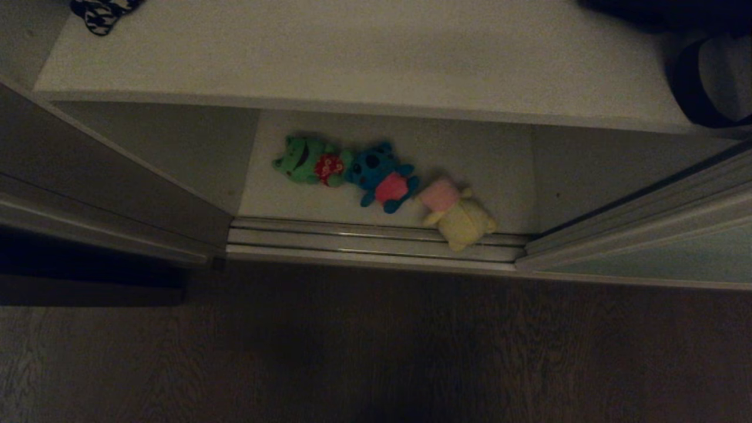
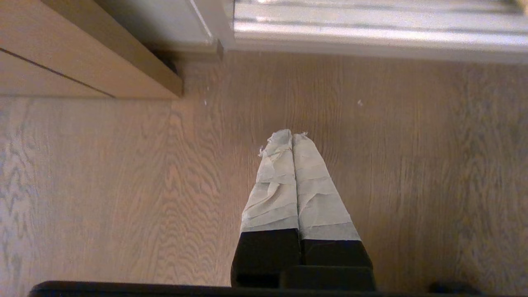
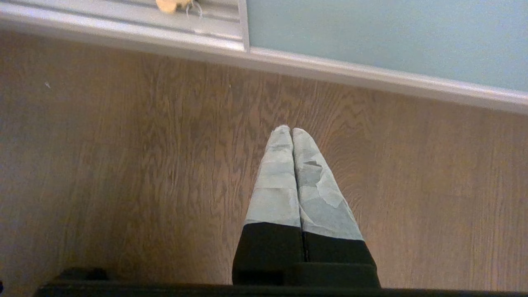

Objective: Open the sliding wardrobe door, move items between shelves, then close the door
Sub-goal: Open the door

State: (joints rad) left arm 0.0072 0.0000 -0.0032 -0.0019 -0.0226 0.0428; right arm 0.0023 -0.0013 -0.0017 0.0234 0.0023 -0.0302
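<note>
Already sliding wardrobe door (image 1: 652, 258) pushed aside, wardrobe open. Three plush toys (image 1: 382, 176) lie on bottom shelf (image 1: 482, 170), none moved. Left gripper (image 2: 292, 136) and right gripper (image 3: 291, 131) pinched closed, empty, above floor (image 1: 376, 352). Moving, closing remain.

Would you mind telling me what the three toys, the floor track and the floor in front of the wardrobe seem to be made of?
The green toy, blue toy and cream-yellow toy look like soft plush fabric: rounded, fuzzy outlines, no shine. The floor track seems to be pale metal, ribbed, with bright glints along its rails. The floor shows wood grain with a matte finish; whether it is solid wood or laminate I cannot tell.
</note>
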